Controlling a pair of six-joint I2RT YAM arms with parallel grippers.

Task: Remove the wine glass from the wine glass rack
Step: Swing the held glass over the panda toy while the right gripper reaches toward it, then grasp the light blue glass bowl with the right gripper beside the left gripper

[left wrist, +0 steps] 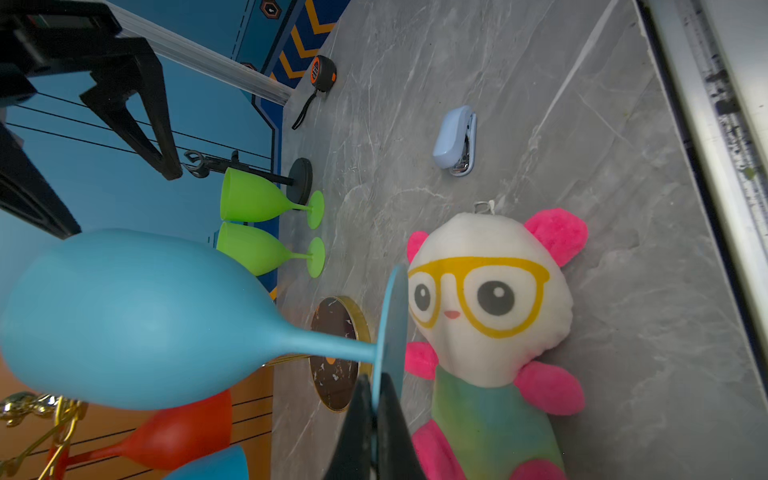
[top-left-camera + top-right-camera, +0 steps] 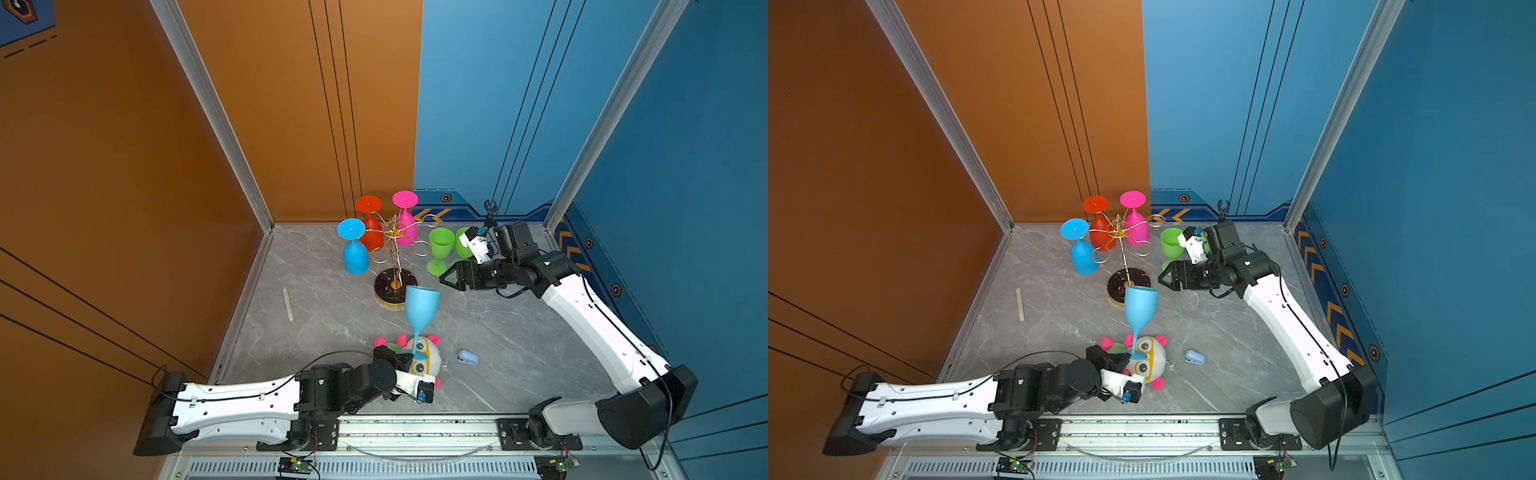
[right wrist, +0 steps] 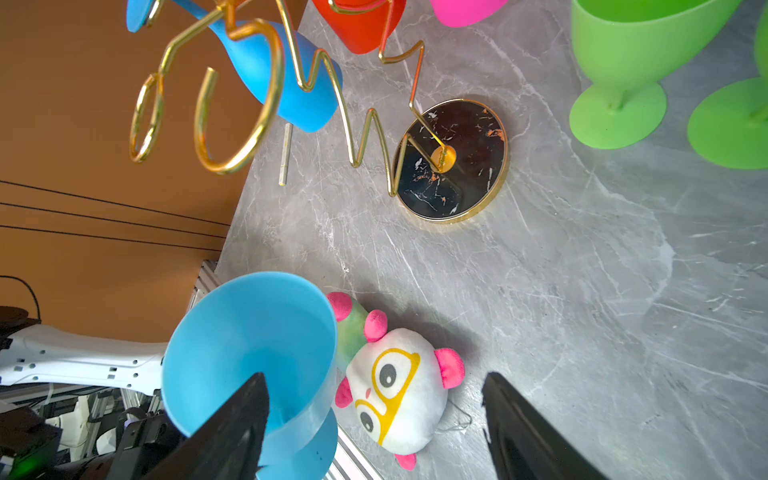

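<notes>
My left gripper (image 2: pixel 407 357) (image 1: pixel 374 399) is shut on the rim of the foot of a blue wine glass (image 2: pixel 421 309) (image 1: pixel 124 320). The glass stands upright above a plush toy, clear of the wine glass rack (image 2: pixel 392 245), a gold wire tree on a round black base (image 3: pixel 453 162). A blue glass (image 2: pixel 355 253), a red glass (image 2: pixel 371 232) and a pink glass (image 2: pixel 405 226) hang upside down on the rack. My right gripper (image 2: pixel 446 279) (image 3: pixel 374 378) is open and empty, right of the rack's base.
Two green glasses (image 2: pixel 440 249) (image 2: pixel 463 243) stand upright right of the rack. A small black stand (image 2: pixel 490 214) is by the back wall. A plush toy (image 2: pixel 424 361), a pale blue stapler (image 2: pixel 467 357), a pale ruler-like strip (image 2: pixel 288 304) and a tape measure (image 1: pixel 322 75) lie on the table.
</notes>
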